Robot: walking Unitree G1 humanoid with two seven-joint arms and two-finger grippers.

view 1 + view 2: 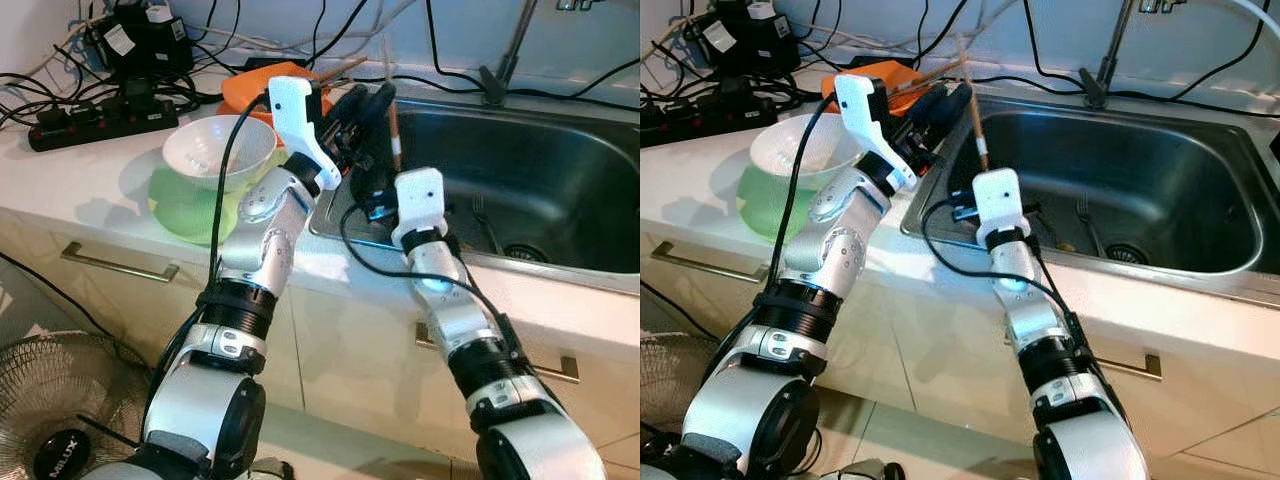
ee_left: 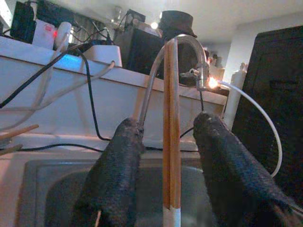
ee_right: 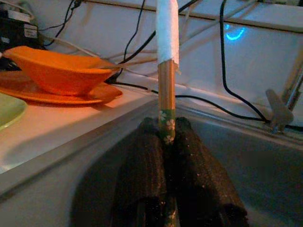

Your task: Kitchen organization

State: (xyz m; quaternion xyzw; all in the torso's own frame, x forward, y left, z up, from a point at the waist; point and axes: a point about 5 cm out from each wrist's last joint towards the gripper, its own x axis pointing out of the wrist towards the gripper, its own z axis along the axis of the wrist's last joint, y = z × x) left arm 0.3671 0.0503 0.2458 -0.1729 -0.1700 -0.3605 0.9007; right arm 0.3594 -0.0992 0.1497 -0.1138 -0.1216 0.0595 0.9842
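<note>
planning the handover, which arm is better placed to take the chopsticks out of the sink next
Right. The right hand is shut on the chopsticks, holding them upright over the sink near its left edge. The left hand is open, its fingers either side of the sticks without gripping them.

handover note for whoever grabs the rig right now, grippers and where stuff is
Right gripper: shut on the chopsticks, held upright at the sink's left edge.
Left gripper: open, one finger on each side of the chopsticks, not gripping.
On the counter: white bowl on green plate, orange bowl on orange plate.
A fork lies in the sink.
Not done yet: putting the chopsticks away.
</note>
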